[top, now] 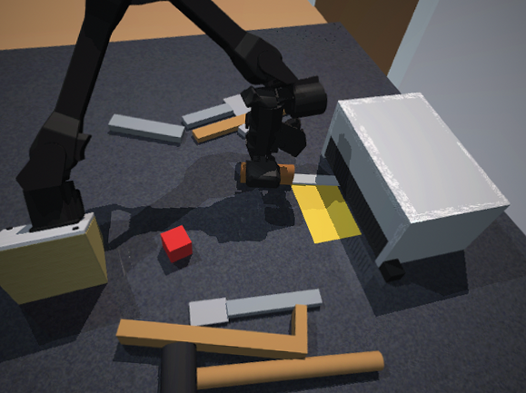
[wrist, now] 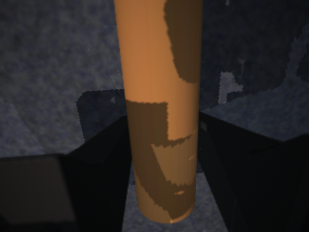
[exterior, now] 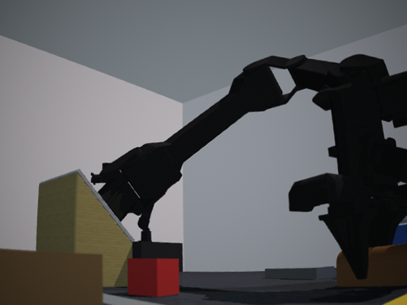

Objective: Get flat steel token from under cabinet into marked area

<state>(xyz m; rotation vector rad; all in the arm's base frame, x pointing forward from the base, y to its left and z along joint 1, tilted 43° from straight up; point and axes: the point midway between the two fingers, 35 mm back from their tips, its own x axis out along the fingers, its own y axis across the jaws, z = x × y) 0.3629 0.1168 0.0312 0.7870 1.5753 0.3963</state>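
Note:
My gripper (top: 262, 177) (exterior: 372, 263) (wrist: 159, 122) is shut on the round orange handle (top: 287, 174) (exterior: 398, 266) (wrist: 159, 58) of a tool, low at the table. The tool's flat pale blade (top: 313, 179) points at the white cabinet (top: 427, 155). It runs past the far-left edge of the yellow marked area (top: 315, 212) (exterior: 400, 303) in the top view, and its front part is hidden beneath the cabinet's slotted front (top: 357, 192). No token can be made out; the slots look dark. The blade does not show in the wrist view.
A red cube (top: 175, 242) (exterior: 153, 277) stands on the table. Near the front of the top view lie a grey flat-ended bar (top: 269, 303), an orange L-shaped stick (top: 209, 336) and a dark-headed mallet (top: 287, 369). Grey bars (top: 146, 127) and an orange stick (top: 219, 127) lie behind the gripper.

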